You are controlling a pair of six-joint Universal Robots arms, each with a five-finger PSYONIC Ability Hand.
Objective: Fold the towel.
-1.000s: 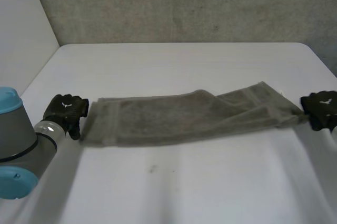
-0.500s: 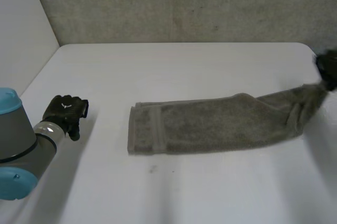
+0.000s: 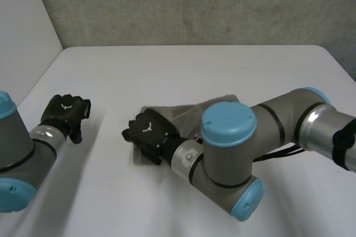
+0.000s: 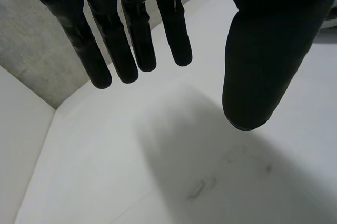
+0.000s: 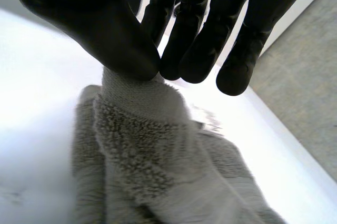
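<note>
The grey-brown towel (image 3: 192, 112) lies in the middle of the white table (image 3: 222, 70), largely covered by my right arm, which reaches across it. My right hand (image 3: 149, 134) sits at the towel's left end. In the right wrist view my right hand (image 5: 105, 34) pinches a bunched piece of the towel (image 5: 147, 166) between thumb and fingers, and the cloth hangs down from that grip onto the layer below. My left hand (image 3: 67, 113) rests to the left, apart from the towel. In the left wrist view my left hand (image 4: 263, 50) has straight, spread fingers over bare table.
A rough grey wall (image 3: 194, 3) runs behind the table's far edge, and a white panel (image 3: 22, 36) closes the left side. My right arm's big elbow joint (image 3: 228, 153) stands over the front middle of the table.
My right hand has swung from the far right across to the left, carrying the towel's right end over onto its left end. Before that the towel slid rightward. My left hand hardly moved.
</note>
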